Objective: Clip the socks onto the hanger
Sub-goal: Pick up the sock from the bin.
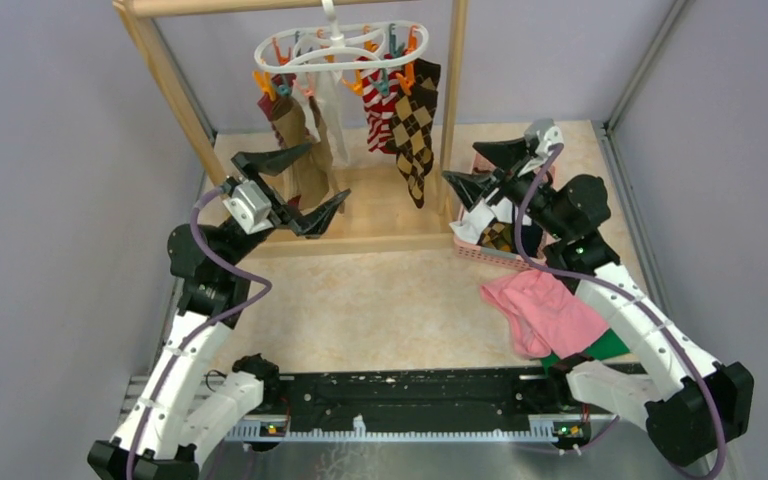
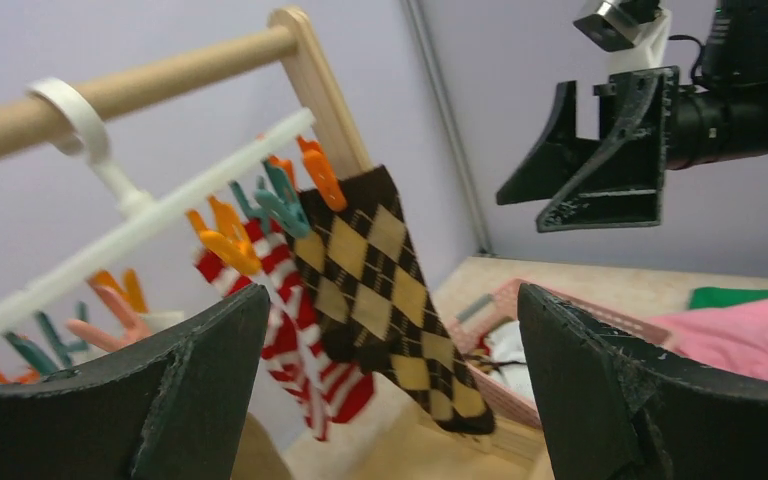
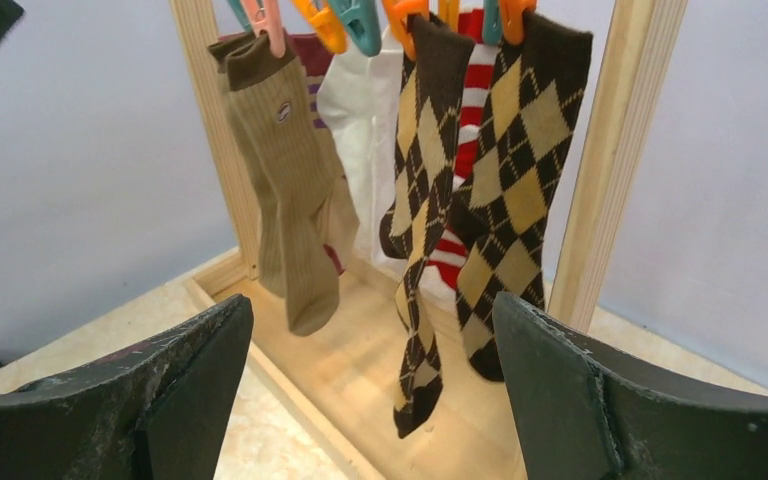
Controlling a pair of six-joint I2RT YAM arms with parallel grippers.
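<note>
Rack [image 1: 175,80]: wooden frame at the far end, one post on each side.
Hanger [image 1: 335,50]: white ring hooked on the top bar, with clips [image 2: 222,235] dangling.
Socks [image 1: 415,140]: argyle, striped, white and brown, all clipped, long axis vertical.
Basket [image 1: 490,252]: pink, just right of the right post; the white and dark fabric inside is likely more socks.
Right gripper [image 1: 458,160]: jaws wide, empty, over the basket, so this is the nearer arm for a pick.
Left gripper [image 1: 329,170]: jaws wide, empty, near the hung socks.
Room: the right post stands between basket and hanger; a few clips seem free.
</note>
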